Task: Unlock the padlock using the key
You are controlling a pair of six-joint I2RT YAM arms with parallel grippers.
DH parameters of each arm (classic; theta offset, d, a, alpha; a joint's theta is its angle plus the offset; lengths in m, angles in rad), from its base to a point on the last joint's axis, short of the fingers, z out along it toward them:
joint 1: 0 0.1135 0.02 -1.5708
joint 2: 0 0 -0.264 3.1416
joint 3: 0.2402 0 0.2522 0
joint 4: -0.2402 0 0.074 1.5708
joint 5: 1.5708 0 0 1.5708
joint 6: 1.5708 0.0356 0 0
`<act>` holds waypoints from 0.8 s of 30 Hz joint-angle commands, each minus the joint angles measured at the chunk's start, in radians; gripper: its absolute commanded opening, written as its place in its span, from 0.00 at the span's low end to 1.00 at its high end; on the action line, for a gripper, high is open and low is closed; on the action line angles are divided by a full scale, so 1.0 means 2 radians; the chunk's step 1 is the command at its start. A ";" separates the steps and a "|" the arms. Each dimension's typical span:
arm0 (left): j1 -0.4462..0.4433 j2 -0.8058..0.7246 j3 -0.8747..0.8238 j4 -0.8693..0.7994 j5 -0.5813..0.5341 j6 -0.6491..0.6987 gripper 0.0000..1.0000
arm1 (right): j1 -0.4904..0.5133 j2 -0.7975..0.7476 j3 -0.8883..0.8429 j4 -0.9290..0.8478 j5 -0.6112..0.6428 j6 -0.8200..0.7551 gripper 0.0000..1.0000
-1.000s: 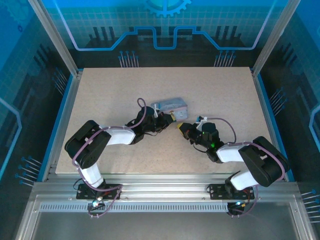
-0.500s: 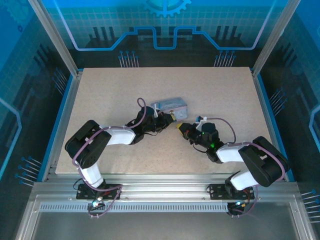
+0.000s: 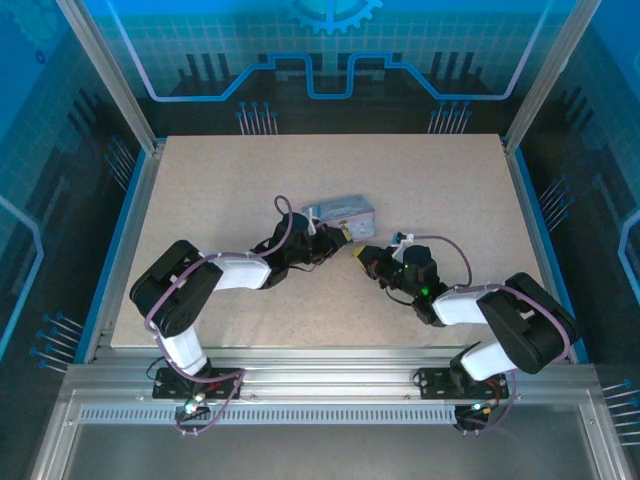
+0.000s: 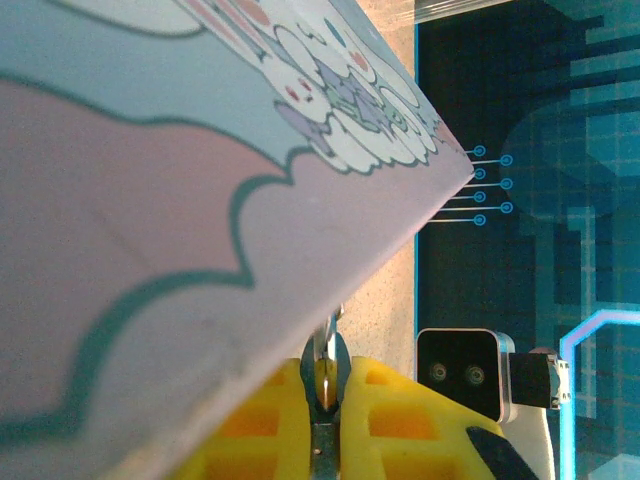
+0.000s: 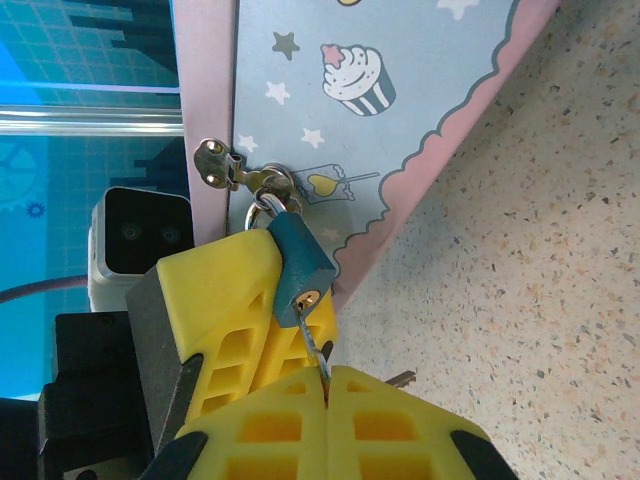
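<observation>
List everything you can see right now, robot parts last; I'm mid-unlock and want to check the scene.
pale blue cartoon-printed rectangular tin box: one, pale blue with a pink scalloped edge, mid-table.
small metal hasp: one, brassy, on the tin's edge.
dark teal metal padlock: one, teal, hanging from the hasp.
thin silver metal key: one, silver, running from the padlock's bottom end into the right fingers.
speckled beige table: one, beige, under everything.
left gripper: one, yellow fingers, closed on the padlock beside the tin.
right gripper: one, yellow fingers, pinching the key just below the padlock.
</observation>
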 commanded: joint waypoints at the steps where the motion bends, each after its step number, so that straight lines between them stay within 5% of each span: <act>1: 0.003 0.007 -0.002 0.028 0.011 -0.005 0.00 | 0.005 0.004 0.009 0.007 0.004 -0.010 0.00; 24: 0.003 0.008 -0.007 0.040 0.017 -0.011 0.00 | 0.006 0.013 0.020 0.020 0.012 -0.013 0.00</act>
